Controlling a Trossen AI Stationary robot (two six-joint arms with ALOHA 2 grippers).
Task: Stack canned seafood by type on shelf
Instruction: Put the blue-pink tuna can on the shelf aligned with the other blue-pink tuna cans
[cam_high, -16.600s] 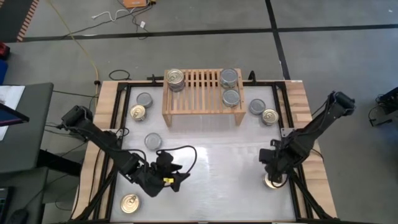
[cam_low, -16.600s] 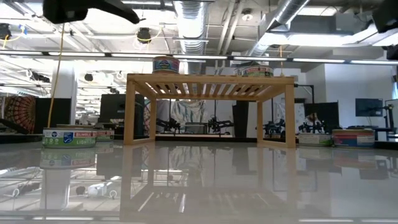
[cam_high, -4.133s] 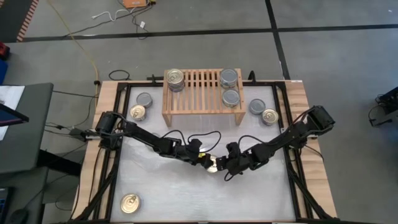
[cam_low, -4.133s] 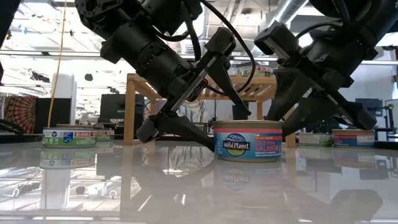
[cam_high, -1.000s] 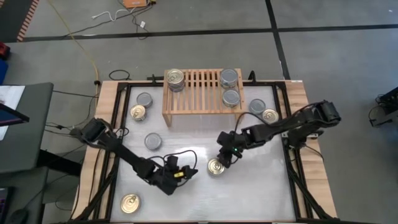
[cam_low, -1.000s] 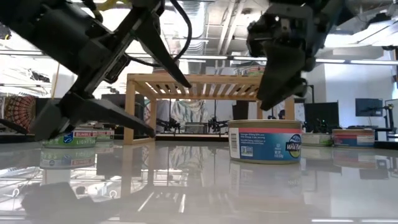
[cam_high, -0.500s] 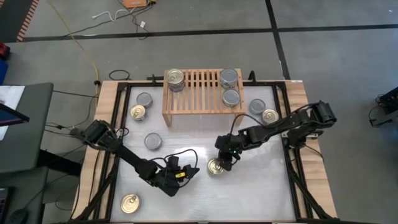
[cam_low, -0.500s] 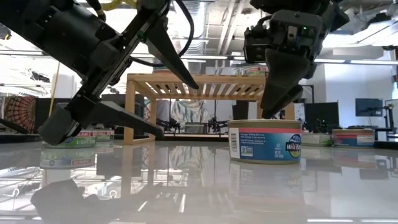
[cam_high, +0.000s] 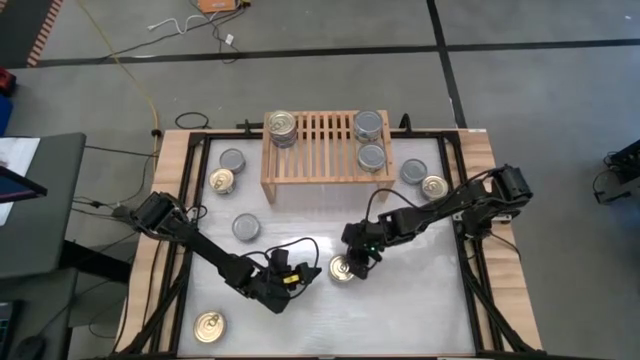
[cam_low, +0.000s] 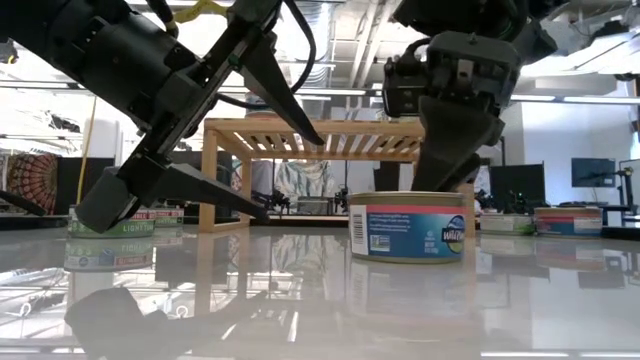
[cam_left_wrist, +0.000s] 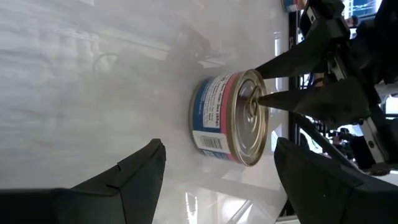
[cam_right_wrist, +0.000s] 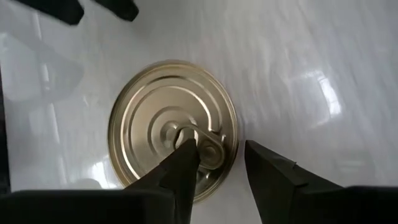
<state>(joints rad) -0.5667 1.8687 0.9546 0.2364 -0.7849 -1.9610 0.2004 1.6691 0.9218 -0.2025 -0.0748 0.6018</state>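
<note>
The left gripper (cam_high: 303, 273) is held with its jaws spread and empty, low over the white table (cam_high: 400, 310), just left of the gold-topped, blue-labelled round tin (cam_high: 343, 268) standing mid-table, well short of the light-wood slatted shelf (cam_high: 325, 150). The right gripper (cam_high: 358, 258) is poised over that tin's rim, jaws parted, nothing grasped; a pick-up is judged in hand, next calling for closure on the tin. Whether one finger touches the lid cannot be determined.

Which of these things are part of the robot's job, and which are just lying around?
Job: gold-topped can under the right gripper; other cans on the table, such as a silver-topped can; wooden shelf with cans; left gripper, open.
Lying about: yellow cable on the floor.
</note>
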